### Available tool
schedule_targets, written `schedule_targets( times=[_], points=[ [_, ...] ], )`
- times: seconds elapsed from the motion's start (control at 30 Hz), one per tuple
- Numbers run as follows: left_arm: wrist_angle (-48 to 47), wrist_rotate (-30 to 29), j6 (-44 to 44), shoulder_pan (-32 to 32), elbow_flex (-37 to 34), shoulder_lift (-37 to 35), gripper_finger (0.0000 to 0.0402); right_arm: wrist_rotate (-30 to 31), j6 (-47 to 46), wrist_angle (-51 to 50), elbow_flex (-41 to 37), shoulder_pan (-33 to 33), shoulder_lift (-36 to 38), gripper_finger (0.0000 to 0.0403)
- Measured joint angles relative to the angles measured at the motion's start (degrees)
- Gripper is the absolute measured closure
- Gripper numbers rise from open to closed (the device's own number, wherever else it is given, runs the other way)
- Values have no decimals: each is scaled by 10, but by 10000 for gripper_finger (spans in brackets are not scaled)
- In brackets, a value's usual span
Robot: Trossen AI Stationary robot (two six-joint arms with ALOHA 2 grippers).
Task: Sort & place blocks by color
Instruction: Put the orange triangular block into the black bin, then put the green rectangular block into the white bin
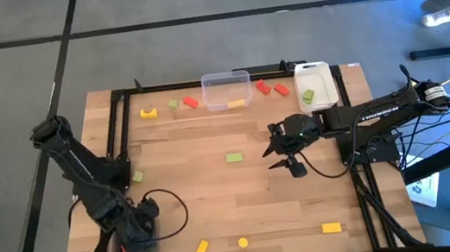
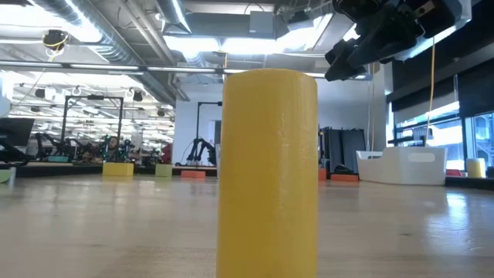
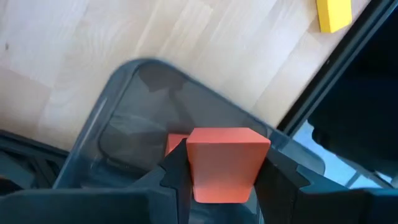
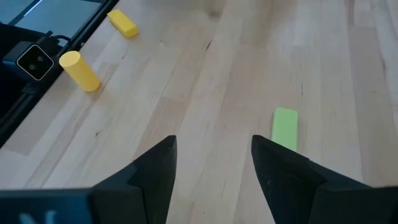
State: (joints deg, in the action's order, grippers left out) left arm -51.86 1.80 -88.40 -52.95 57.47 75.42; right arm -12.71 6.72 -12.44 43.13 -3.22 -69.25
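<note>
My left gripper [image 1: 139,231] is at the table's near left corner, shut on a red block [image 3: 227,163] above a clear container [image 3: 118,118] that has another red block [image 3: 175,143] in it. My right gripper [image 1: 285,150] hangs open above the table's middle right, holding nothing. It is just right of a green block [image 1: 234,157], which lies flat on the wood and also shows as the green block [image 4: 285,127] in the right wrist view. Red, green and yellow blocks lie along the far edge. More yellow blocks lie near the front edge. My left gripper pinches the red block by two opposite sides [image 3: 198,168] between its two fingers. The fingers point steeply down from above. The block is lifted clear, its flat top face turned toward the wrist camera, directly over the clear container's opening.
A clear tub [image 1: 226,89] and a white tub [image 1: 314,84] holding a green block stand at the far edge. A yellow arch [image 1: 147,113] lies far left, and a green block [image 1: 138,177] lies at the left. A yellow bar [image 1: 200,251], a yellow cylinder [image 2: 268,170] and a yellow block [image 1: 332,228] are near the front.
</note>
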Motion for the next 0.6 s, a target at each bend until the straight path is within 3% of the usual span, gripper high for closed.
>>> schedule_targets(
  times=[0.2, 0.47, 0.6],
  points=[
    [0, 0, 0, 0, 0, 0, 233, 0, -9, 1, 0, 0, 0, 194],
    [-3, -2, 0, 0, 0, 0, 229, 0, -20, 1, 0, 0, 0, 194],
    [-10, -40, 3, 0, 0, 0, 228, 2, -36, 19, 0, 0, 0, 194]
  ],
)
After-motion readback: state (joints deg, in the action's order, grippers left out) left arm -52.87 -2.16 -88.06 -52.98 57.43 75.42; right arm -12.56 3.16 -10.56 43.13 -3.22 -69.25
